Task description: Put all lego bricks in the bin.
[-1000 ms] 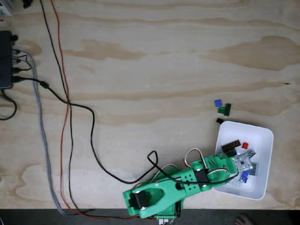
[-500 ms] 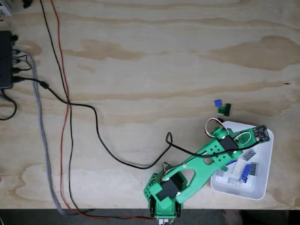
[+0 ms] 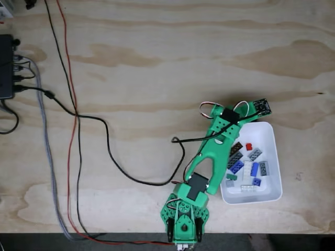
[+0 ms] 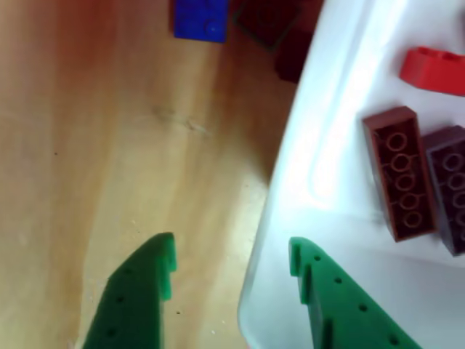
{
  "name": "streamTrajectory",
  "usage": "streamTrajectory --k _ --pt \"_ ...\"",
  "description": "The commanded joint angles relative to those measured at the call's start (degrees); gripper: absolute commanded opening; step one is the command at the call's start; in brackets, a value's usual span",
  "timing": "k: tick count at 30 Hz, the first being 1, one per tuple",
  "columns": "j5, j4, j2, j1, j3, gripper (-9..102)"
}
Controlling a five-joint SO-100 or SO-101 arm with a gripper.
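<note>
The arm (image 3: 209, 157) is seen stretched from its base at the six o'clock edge of the table (image 3: 157, 68) up toward one o'clock in the fixed view, its wrist lying over the bin's (image 3: 275, 191) upper-left corner. In the other view the gripper (image 4: 231, 256) is shown with its two green fingers (image 4: 142, 291) spread apart and nothing between them, straddling the bin's rim (image 4: 305, 145): one finger over bare wood at seven o'clock, the other over the white wall at five o'clock. Inside the bin, a brown brick (image 4: 398, 173) is seen at three o'clock with its underside tubes up, a dark brick (image 4: 449, 185) touching its right side, and a red brick (image 4: 434, 70) up at two o'clock. Outside, on the wood, a blue brick (image 4: 200, 19) lies at twelve o'clock, with dark bricks (image 4: 280, 29) just beside it against the bin's outer wall; these are too blurred for their colour to be told. In the fixed view, more bricks (image 3: 246, 167) are scattered across the bin floor, blue, grey, white, red and brown among them. Cables (image 3: 73, 115) are trailed across the table at nine o'clock.
</note>
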Motion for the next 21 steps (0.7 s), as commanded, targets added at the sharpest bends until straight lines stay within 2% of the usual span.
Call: streamTrajectory --k 1,8,11,13,16,19,21 --pt "-5.54 6.77 6.94 7.03 -6.59 0" --pt "-15.21 -0.44 11.34 16.88 5.36 0" --pt "-18.63 -0.44 15.91 18.72 10.81 0" --pt "-17.23 0.18 18.37 13.97 14.24 0" --pt "-7.82 0.70 18.63 -1.67 16.08 0" --pt "3.25 -5.01 15.12 -16.61 16.52 0" --pt "8.00 -6.15 12.22 -23.29 14.15 0"
